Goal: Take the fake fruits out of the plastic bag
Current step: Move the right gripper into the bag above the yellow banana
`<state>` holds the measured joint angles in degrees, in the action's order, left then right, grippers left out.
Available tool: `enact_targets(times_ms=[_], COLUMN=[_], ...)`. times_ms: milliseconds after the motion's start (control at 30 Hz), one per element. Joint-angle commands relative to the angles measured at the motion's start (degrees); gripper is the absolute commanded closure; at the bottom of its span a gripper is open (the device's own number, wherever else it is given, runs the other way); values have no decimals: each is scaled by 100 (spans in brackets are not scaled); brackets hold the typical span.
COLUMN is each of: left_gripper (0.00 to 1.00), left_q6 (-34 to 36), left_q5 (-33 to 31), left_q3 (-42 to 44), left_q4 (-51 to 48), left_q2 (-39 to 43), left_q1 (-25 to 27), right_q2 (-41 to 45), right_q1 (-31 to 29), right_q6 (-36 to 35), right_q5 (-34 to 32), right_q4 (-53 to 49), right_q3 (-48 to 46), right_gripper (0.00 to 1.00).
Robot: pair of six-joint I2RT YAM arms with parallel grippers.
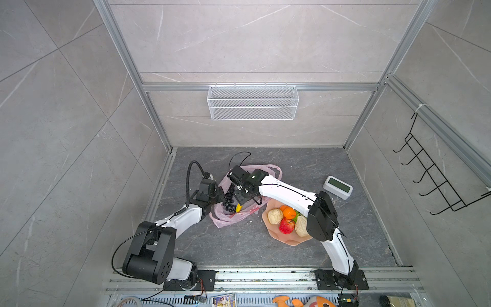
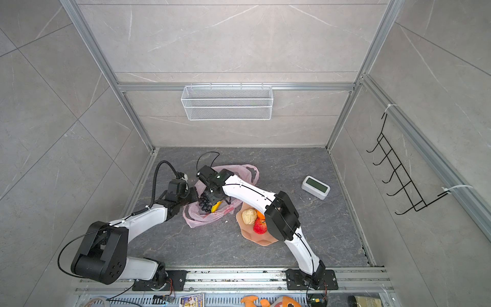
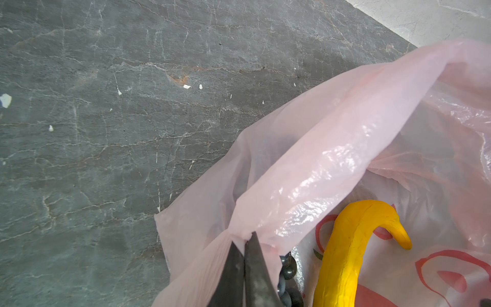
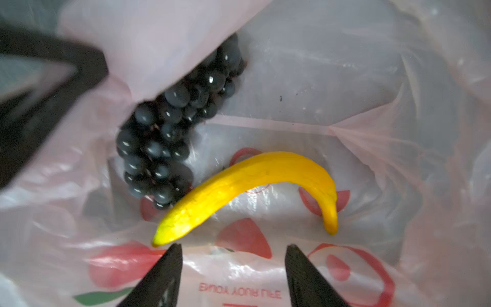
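Left gripper [image 3: 245,239] pinched shut on rim of pink plastic bag [image 3: 332,148]; right gripper [image 4: 233,245] jaws apart, empty, inside bag mouth. Peach dish [image 1: 281,235] beside bag holds red apple [image 1: 287,226], tangerines [image 1: 289,213], two beige lumps [image 1: 275,216]. Grape bunch [image 4: 159,148] and yellow banana [image 4: 239,183] lie touching inside bag

We've got a white mesh basket [image 1: 252,102] hanging on the back wall and a black hook rack [image 1: 435,172] on the right wall. Down on the grey stone tabletop [image 1: 292,164] there's a small white gadget with a greenish screen [image 1: 338,187], sitting behind and to the right of a peach wavy-edged dish [image 1: 287,238]. An orange plush toy [image 1: 305,301] pokes in at the front edge.
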<state>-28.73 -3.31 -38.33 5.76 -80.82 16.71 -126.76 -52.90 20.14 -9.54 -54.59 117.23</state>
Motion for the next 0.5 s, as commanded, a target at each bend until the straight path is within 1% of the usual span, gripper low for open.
enact_targets(times_ms=[0,100,167,267,467], left_gripper=[100,100,100,100,100], left_q6=[-57,-62,-63,-47,-47], left_q5=[35,58,59,45,59], left_q3=[-57,-55,-52,-43,-35], left_q4=[110,105,101,92,92], left_q2=[13,20,46,93,102], left_q1=[-33,-34,-34,-36,-35], right_q2=[-3,130,204,115,-232], right_q1=[-18,-16,-18,7,170], right_q6=[1759,2468,2785,3081,3620], right_q5=[356,305,222,76,203], right_q4=[-146,359,652,769,953], right_q3=[-40,-465,-707,-678,-586], right_gripper=[36,35,35,34,34])
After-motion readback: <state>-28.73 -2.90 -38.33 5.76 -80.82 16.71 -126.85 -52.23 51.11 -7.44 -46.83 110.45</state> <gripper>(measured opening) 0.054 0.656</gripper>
